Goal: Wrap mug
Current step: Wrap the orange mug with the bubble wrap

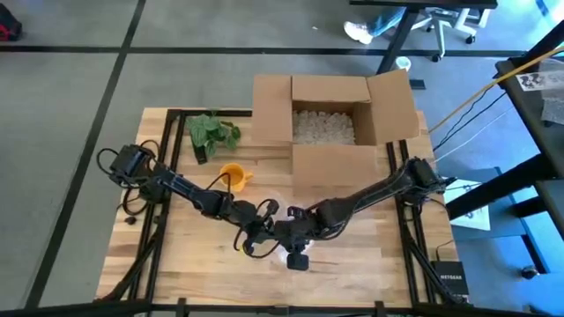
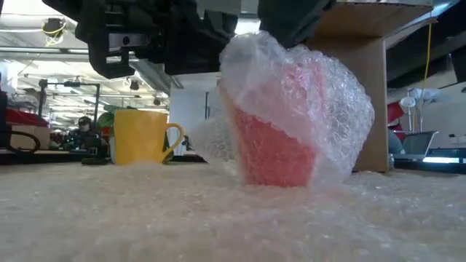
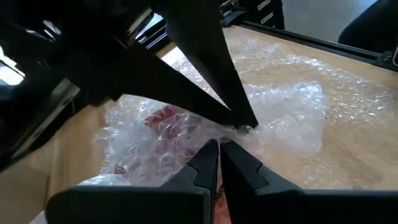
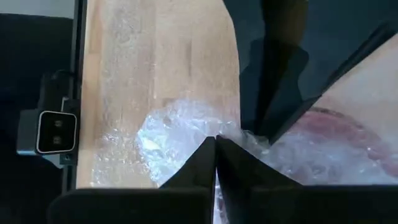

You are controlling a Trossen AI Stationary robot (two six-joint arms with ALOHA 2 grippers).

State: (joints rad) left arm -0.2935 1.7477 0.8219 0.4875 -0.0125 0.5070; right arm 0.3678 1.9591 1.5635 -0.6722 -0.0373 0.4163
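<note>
Clear bubble wrap (image 2: 233, 218) fills the foreground of the low view, spread flat over the pale wooden slatted table (image 1: 361, 264). Standing on it is the red mug (image 2: 277, 149), shrouded in a puffed fold of the same wrap, near the table's front edge at its middle. Both dark arms meet over it. The left gripper (image 3: 216, 146) has its fingers pressed together on a pinch of the wrap beside the mug; the right gripper (image 4: 215, 142) is likewise clenched on a fold of wrap at the mug's other side.

Behind the wrapped mug, well apart, a yellow ceramic mug (image 2: 142, 136) stands upright on bare wood. Farther back sits an open brown cardboard box (image 1: 330, 119) holding white packing fill, its flaps spread outward; a green leafy plant sprig (image 1: 211, 134) lies at the box's left. A small black camera (image 1: 298, 261) stands at the front edge.

Bare tabletop lies open at the front left and front right corners. Grey concrete floor surrounds the table; an office chair base (image 1: 441, 26) and desks (image 1: 538, 123) stand beyond.
</note>
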